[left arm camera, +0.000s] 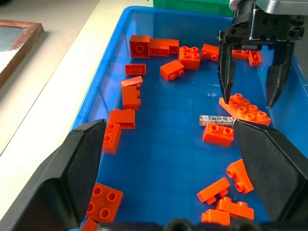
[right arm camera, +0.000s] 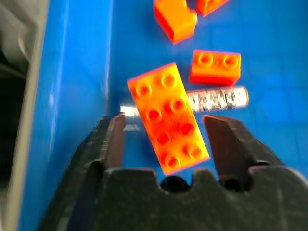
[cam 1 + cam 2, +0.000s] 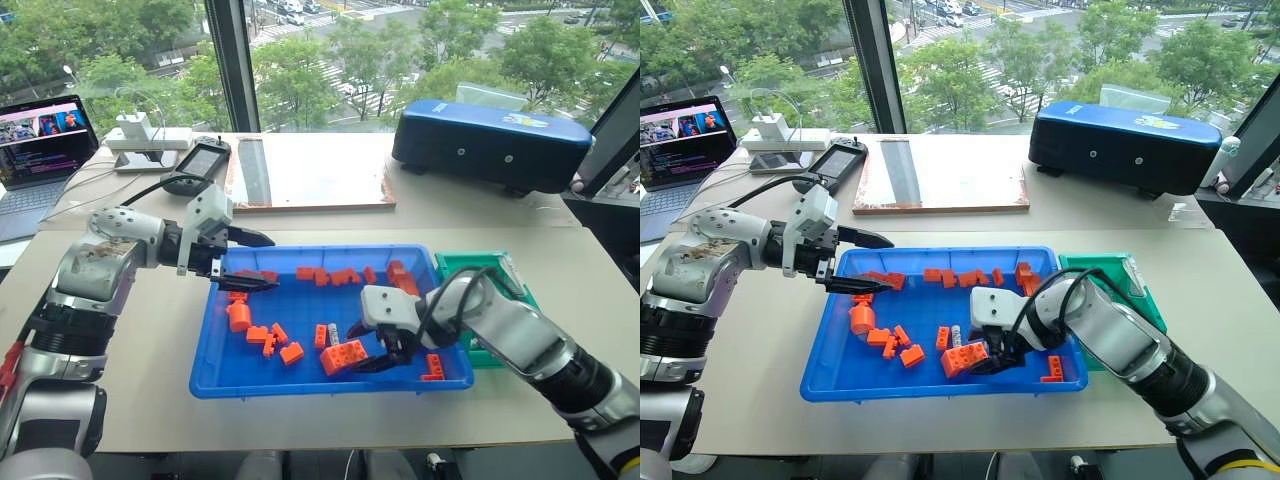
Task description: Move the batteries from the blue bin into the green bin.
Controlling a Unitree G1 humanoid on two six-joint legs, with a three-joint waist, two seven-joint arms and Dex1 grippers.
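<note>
1. Blue bin (image 3: 215,372) sits mid-table and holds loose orange bricks (image 3: 300,273) w/ one battery (image 1: 216,120) lying flat among them, just beside a big 2x4 brick (image 2: 168,118).
2. Green bin (image 3: 455,263) touches the blue bin's right end; its inside is mostly hidden behind the right arm, so contents can't be told.
3. Right gripper (image 3: 385,358) is low inside the blue bin, jaws spread wide, straddling the 2x4 brick and holding nothing.
4. Left gripper (image 3: 255,262) hovers over the bin's left end, jaws apart, empty.
5. Right wrist view shows the battery passing under the 2x4 brick; in the head views it's only a small grey sliver (image 3: 333,331).
6. Left wrist view shows the right gripper's fingertips (image 1: 226,89) pointing down at that brick.
7. Beige table (image 3: 150,400) also carries a dark-blue case (image 3: 490,145), a wood-framed board (image 3: 310,172) and a laptop (image 3: 40,150). Window behind looks on trees and a street.
</note>
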